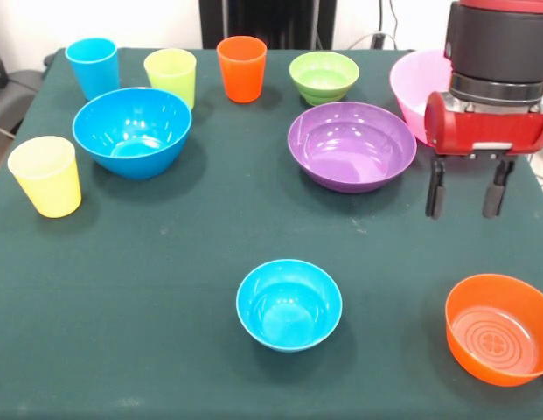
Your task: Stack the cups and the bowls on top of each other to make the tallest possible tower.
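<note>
Nothing is stacked; every piece stands apart on the dark green table (pixel 166 289). The blue cup (pixel 93 67), lime green cup (pixel 171 77) and orange cup (pixel 241 68) stand in a row at the far side, and the yellow cup (pixel 46 176) stands at the left. The deep blue bowl (pixel 132 131), green bowl (pixel 323 77), purple bowl (pixel 351 145) and pink bowl (pixel 415 92) lie further back. The light-blue bowl (pixel 288 304) and orange bowl (pixel 498 328) lie near the front. My gripper (pixel 468 199) hangs open and empty at the right, above the table between the pink and orange bowls.
The red and black arm (pixel 494 79) comes down at the top right and covers part of the pink bowl. A wide stretch of bare cloth lies at the front left. The table's right edge (pixel 540 188) runs close by the gripper.
</note>
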